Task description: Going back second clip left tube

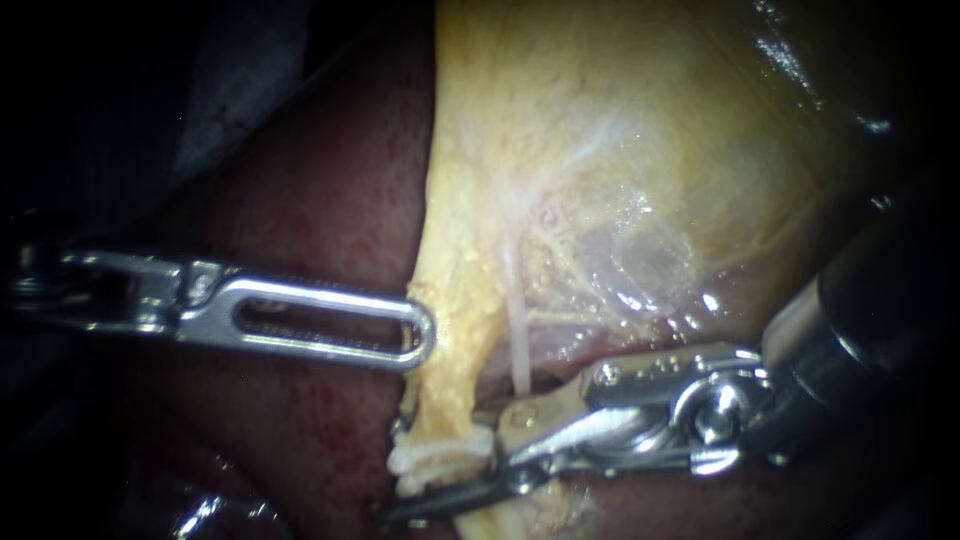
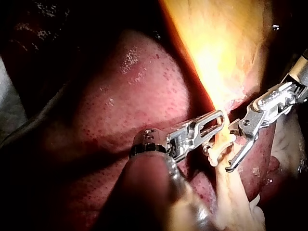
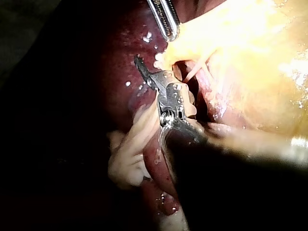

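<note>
R instrument claw stood wide astride white clip on left tube. L instrument claw gripped yellow tissue above clip. Best: back R straight out, claw wide, no snagging.

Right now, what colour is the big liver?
The liver is dark red with tiny darker speckles. The left wrist view shows it best.

Surgical bench setup: exposed liver, yellow gallbladder, left instrument and right instrument close against wet tissue.

Right tool open, around clipped tube
</note>
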